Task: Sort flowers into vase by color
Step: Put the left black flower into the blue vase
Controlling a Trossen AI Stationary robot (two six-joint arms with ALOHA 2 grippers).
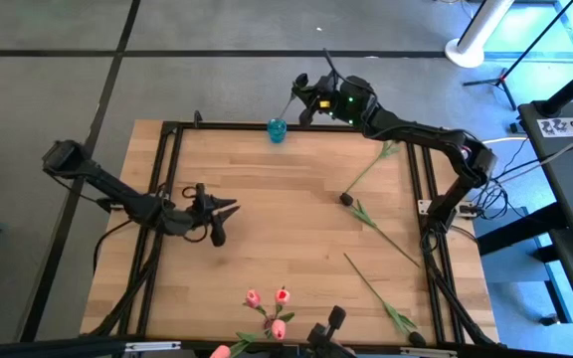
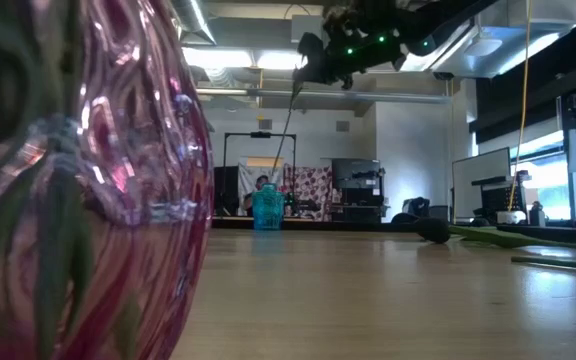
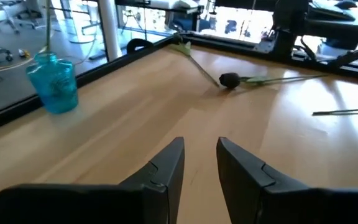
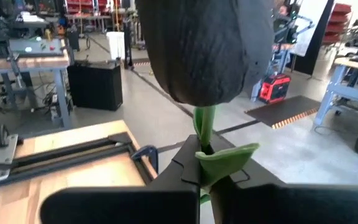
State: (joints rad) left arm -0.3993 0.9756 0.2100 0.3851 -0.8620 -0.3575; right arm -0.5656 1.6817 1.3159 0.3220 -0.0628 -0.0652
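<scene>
Near edge of the pale wooden bench (image 1: 267,229): a pink ribbed glass vase (image 2: 78,190) fills the low view at its left, green stems showing through the glass. From above, a cluster of pink-headed tulip-like flowers (image 1: 269,308) stands at that same near edge.

Mid bench, left side: left gripper (image 1: 225,209) hovers over bare wood, its two dark fingers (image 3: 160,171) apart with a clear gap, nothing between them.

Right half of the bench: loose green-stemmed flowers lie flat. One bare-looking stem (image 1: 376,291) runs toward the near right corner; another (image 1: 386,231) lies beyond it. A dark-headed flower (image 1: 366,175) lies farther back, its near-black head (image 3: 229,79) resting on the wood, stem pointing to the right side rail.

Far edge: a small blue glass vase (image 1: 277,129) stands upright just inside the frame rail. Right gripper (image 1: 302,99) is raised over the far edge just beside it, on its right, fingers clamped together on the green stem of a dark-headed flower in the grip (image 4: 204,50); the head sits just past the fingertips, a leaf at the grip. Its thin stem slants down to the blue vase; whether the tip is inside cannot be told.
</scene>
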